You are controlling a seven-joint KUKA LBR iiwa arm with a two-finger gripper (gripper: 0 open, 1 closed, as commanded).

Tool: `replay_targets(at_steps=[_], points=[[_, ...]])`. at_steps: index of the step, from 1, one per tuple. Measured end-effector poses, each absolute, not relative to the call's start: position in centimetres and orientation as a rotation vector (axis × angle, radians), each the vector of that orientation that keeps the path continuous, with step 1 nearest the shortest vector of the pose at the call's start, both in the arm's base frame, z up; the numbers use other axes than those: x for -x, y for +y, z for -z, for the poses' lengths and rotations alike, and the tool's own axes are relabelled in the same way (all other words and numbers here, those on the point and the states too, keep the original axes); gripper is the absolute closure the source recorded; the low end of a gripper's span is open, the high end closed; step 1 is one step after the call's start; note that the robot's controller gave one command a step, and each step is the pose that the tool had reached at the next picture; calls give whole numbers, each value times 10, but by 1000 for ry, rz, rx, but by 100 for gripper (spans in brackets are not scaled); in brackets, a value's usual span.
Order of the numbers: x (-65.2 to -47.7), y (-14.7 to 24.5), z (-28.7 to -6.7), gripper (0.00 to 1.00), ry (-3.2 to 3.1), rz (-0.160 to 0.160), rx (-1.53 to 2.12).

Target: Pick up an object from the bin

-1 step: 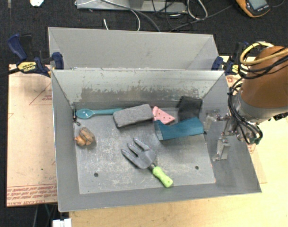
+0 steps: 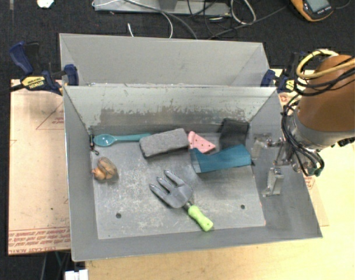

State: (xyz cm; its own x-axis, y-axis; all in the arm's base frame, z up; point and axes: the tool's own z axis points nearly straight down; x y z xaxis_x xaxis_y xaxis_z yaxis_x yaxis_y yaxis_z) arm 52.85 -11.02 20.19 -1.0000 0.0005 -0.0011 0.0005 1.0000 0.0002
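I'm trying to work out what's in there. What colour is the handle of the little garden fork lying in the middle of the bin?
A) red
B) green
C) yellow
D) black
B: the grey fork lying near the front middle of the bin ends in a bright green handle.

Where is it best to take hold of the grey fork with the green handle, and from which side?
Probably the green handle, from straight above, closing across its narrow width. The fork lies flat and diagonal, with bare bin floor beside the handle.
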Motion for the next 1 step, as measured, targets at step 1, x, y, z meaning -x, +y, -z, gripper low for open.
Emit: replay_targets(at_steps=[1], points=[[-559, -67, -176, 0, 3135, 0, -111]])
